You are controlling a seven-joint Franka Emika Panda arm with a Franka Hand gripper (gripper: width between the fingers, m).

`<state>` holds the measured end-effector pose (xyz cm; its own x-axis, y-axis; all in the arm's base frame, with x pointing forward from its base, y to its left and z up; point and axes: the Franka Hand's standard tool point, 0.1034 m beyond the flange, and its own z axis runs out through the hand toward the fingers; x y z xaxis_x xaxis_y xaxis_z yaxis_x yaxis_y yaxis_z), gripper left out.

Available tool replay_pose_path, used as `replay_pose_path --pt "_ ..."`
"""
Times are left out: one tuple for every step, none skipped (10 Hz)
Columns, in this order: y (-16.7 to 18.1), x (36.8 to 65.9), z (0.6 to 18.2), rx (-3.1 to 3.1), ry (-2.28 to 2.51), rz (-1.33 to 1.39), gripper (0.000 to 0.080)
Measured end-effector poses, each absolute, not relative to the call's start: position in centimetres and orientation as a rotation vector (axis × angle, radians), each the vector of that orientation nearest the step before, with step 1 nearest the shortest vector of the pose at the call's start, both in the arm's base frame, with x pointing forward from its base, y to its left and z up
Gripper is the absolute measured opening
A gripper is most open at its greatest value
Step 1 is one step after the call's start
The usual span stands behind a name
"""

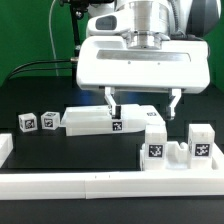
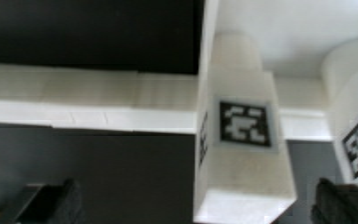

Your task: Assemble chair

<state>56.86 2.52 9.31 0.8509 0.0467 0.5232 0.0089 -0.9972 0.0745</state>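
The chair parts lie loose on the black table. A long white piece with a tag (image 2: 247, 122) runs between my open fingers in the wrist view, untouched, nearer one finger (image 2: 345, 200) than the other (image 2: 48, 205). In the exterior view my gripper (image 1: 145, 108) hangs open just above a flat white slab (image 1: 95, 121) with a tag (image 1: 116, 125) and a second white piece (image 1: 143, 114) behind it. Two notched tagged blocks (image 1: 156, 143) (image 1: 201, 140) stand at the exterior view's right. Two small tagged cubes (image 1: 27, 122) (image 1: 48, 120) stand at its left.
A long plain white border rail (image 1: 90, 185) runs along the front, with a short arm (image 1: 4, 145) at the exterior view's left. In the wrist view a white band (image 2: 87, 100) crosses behind the long piece, and another tagged part (image 2: 357, 140) shows at the edge.
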Motion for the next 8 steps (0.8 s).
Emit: replay_pose_path --pt "2.0 56.3 8.8 2.959 0.054 0.819 0.0649" --pt "1.9 56.0 7.8 2.970 0.037 0.797 0.0649" --pt "2.9 55.8 6.1 2.990 0.027 0.771 0.0649" --pt "3.6 56.2 4.9 3.000 0.030 0.757 0.0649" --pt "3.9 56.7 4.0 3.005 0.023 0.751 0.0649" --pt "4.2 57.2 3.5 3.008 0.008 0.753 0.0649" --pt "4.1 57.2 3.6 3.007 0.008 0.753 0.0649" --pt "4.0 57.1 3.5 3.007 0.007 0.752 0.0649"
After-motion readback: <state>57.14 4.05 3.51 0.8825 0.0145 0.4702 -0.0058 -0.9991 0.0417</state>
